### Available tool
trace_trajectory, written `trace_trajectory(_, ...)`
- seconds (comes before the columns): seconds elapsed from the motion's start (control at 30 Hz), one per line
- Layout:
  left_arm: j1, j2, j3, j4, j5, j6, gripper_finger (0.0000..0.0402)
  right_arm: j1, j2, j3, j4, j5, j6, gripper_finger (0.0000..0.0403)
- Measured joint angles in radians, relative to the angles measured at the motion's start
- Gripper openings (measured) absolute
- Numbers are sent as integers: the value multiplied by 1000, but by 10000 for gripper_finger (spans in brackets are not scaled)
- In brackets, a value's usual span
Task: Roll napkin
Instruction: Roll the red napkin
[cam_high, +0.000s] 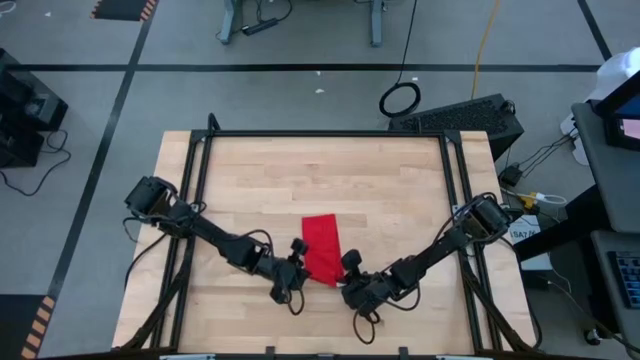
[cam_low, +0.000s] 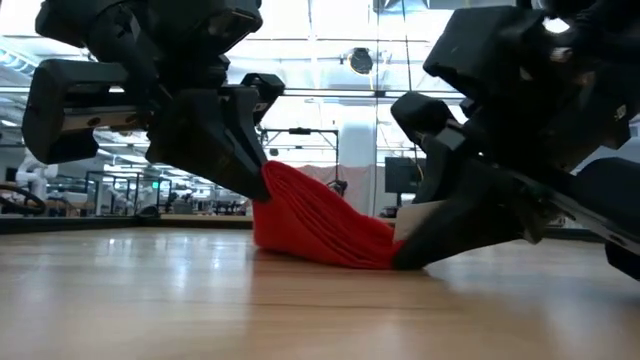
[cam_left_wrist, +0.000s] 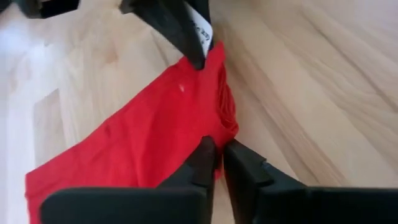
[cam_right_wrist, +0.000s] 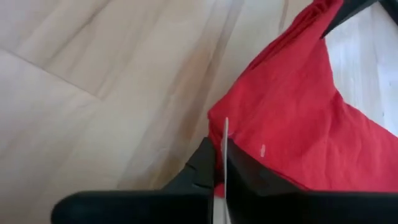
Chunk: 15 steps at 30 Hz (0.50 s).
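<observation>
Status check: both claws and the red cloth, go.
Left claw shut on red fabric napkin, near corner. Right claw shut on the other near corner. Near edge lifted off wooden table. Nothing in the way.

Wood table (cam_high: 320, 170), keyboard (cam_high: 455, 117) nearby

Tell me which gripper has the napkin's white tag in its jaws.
The right gripper: the white tag stands between its jaws. The left gripper pinches only red napkin.
</observation>
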Motion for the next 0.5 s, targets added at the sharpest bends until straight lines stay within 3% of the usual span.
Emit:
trace_trajectory(0.2,-34,0,0,0,-72,-83,115,-27,1,0,4,12,107,8)
trace_trajectory(0.33,-94,0,-5,0,-181,-92,166,-42,3,-2,21,19,154,5)
trace_trajectory(0.5,-156,0,-19,-29,-297,-155,202,-57,4,-3,65,18,183,3)
